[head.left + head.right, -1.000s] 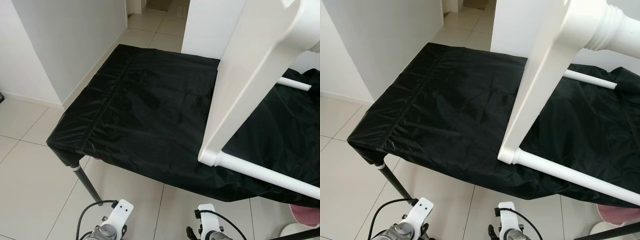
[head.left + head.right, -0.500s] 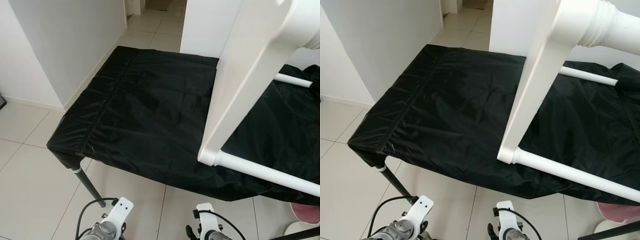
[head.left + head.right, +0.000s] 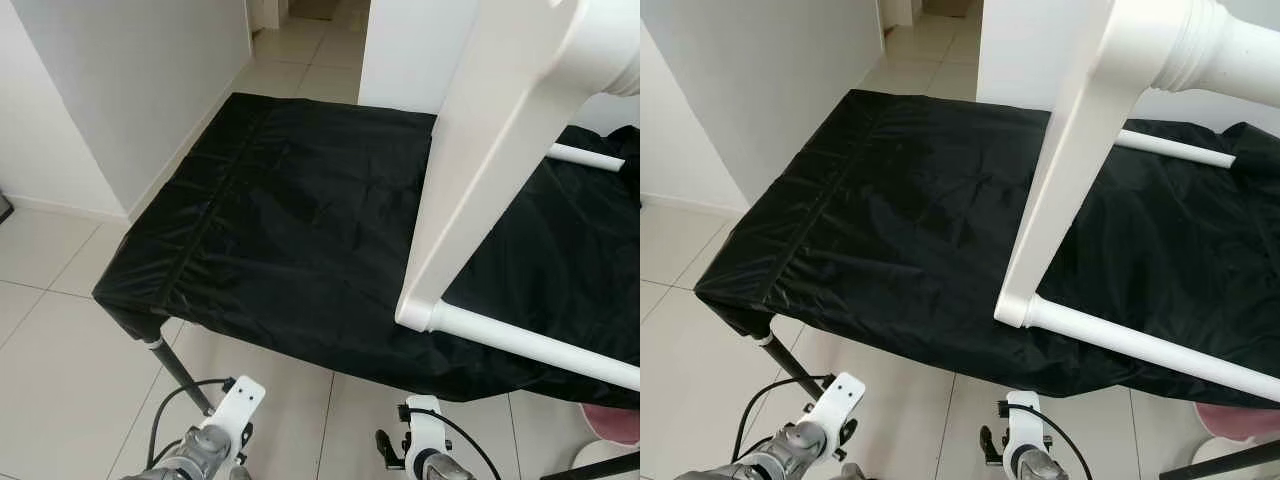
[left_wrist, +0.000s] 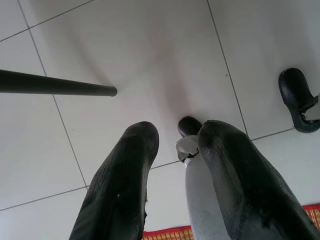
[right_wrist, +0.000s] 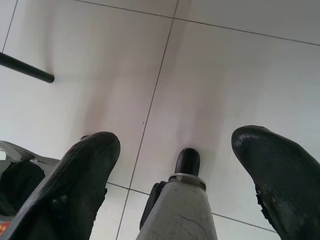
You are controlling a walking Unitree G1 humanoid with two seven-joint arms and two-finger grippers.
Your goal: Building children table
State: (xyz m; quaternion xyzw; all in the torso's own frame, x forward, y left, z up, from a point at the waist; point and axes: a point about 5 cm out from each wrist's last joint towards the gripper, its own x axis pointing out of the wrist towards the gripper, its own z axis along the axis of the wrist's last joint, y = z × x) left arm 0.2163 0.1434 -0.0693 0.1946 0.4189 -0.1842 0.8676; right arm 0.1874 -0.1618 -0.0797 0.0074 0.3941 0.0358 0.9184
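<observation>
A white plastic table frame (image 3: pixel 490 170) stands tilted on the black cloth-covered work table (image 3: pixel 290 220), on its right half. A white round leg (image 3: pixel 530 345) runs from the frame's lower corner toward the right, and a second white rod (image 3: pixel 585 157) lies behind it. Both arms hang low in front of the work table, the left wrist (image 3: pixel 215 440) and the right wrist (image 3: pixel 425 460) at the bottom edge. My left gripper (image 4: pixel 180 137) is open over the floor tiles and holds nothing. My right gripper (image 5: pixel 175 142) is wide open and empty.
A black stand leg (image 3: pixel 180 375) slants down from the work table's near left corner to the tiled floor. A white wall (image 3: pixel 120 80) runs along the left, with a hallway behind. A pink thing (image 3: pixel 610 425) lies on the floor at the right.
The camera has shifted slightly. Both wrists have moved a little at the bottom edge. The white frame and its legs lie as before.
</observation>
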